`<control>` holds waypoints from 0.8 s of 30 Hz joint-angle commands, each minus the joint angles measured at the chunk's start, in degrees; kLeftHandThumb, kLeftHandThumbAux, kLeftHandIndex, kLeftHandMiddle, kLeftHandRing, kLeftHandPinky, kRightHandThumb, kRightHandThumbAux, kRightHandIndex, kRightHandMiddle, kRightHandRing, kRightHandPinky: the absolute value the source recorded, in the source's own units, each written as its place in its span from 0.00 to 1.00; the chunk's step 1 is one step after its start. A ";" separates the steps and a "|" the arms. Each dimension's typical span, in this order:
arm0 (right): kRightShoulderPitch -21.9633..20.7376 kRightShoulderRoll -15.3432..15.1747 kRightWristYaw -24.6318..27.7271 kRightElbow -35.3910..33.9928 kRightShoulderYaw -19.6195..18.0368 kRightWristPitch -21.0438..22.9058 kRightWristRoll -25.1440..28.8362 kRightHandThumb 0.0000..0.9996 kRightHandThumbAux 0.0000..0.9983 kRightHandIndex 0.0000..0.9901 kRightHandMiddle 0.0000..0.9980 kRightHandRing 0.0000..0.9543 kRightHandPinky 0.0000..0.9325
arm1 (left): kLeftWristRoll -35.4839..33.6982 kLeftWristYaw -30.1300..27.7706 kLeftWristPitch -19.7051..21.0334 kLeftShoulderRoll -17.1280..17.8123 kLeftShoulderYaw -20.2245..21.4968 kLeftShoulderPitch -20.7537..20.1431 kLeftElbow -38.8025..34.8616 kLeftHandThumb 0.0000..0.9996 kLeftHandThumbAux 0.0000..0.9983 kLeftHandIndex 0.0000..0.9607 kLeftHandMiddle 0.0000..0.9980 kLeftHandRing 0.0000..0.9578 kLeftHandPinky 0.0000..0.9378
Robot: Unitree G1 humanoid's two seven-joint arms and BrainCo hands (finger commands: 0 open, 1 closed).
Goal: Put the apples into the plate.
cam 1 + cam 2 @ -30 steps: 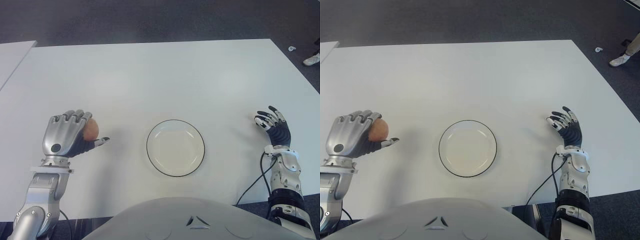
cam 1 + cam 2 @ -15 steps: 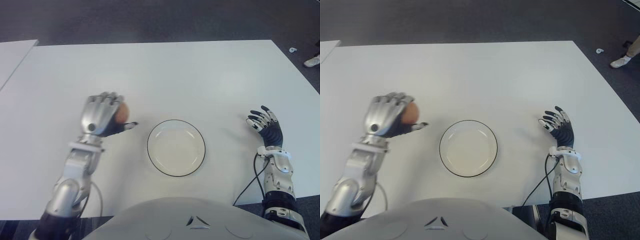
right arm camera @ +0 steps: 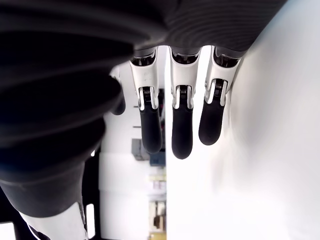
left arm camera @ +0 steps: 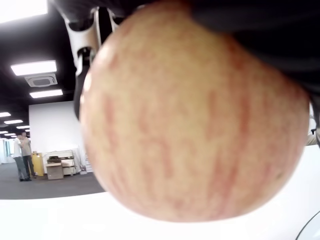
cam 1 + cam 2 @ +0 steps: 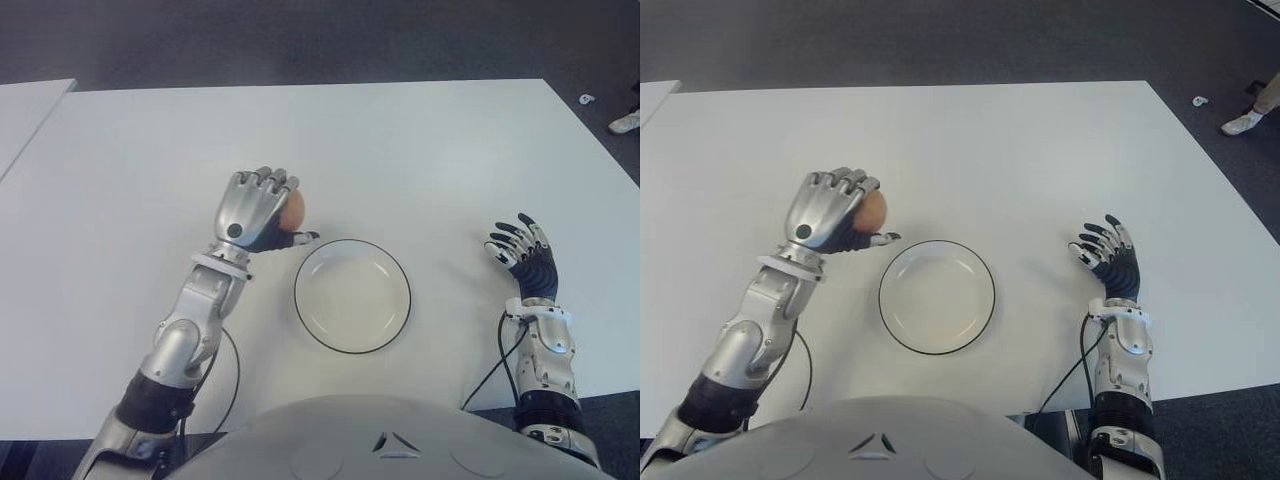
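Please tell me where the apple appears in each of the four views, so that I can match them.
Left eye view: apple in the left robot hand, just up-left of the plate.
Right eye view: same, up-left of the plate.
Left wrist view: fills the picture.
Right wrist view: not in it.
Shared landmark: the plate.

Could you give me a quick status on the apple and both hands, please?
Left hand shut on apple, just left of plate. Right hand open, idle right of plate. Plate empty, path clear.
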 commanded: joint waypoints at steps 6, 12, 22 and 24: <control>4.97 3.57 -1.10 0.81 2.17 0.97 -2.01 0.42 0.85 0.13 0.32 0.34 0.35 | 0.40 -1.73 -2.65 0.30 -4.05 -6.26 3.01 0.86 0.66 0.43 0.53 0.85 0.85; 5.87 4.83 -1.47 0.23 2.53 -1.10 -1.91 0.47 0.87 0.16 0.33 0.34 0.32 | 0.11 -2.58 -2.93 -0.54 -5.99 -8.18 4.24 0.86 0.66 0.43 0.53 0.85 0.85; 7.91 5.58 0.11 1.24 2.91 -6.11 -1.96 0.45 0.88 0.13 0.31 0.33 0.31 | 0.20 -0.78 -2.49 -3.35 -9.46 -10.21 8.85 0.86 0.66 0.43 0.53 0.85 0.85; 7.97 5.66 0.02 1.72 3.00 -7.34 -2.36 0.43 0.89 0.13 0.30 0.33 0.32 | 0.19 0.14 -2.39 -3.67 -9.82 -10.16 9.54 0.86 0.66 0.43 0.53 0.85 0.85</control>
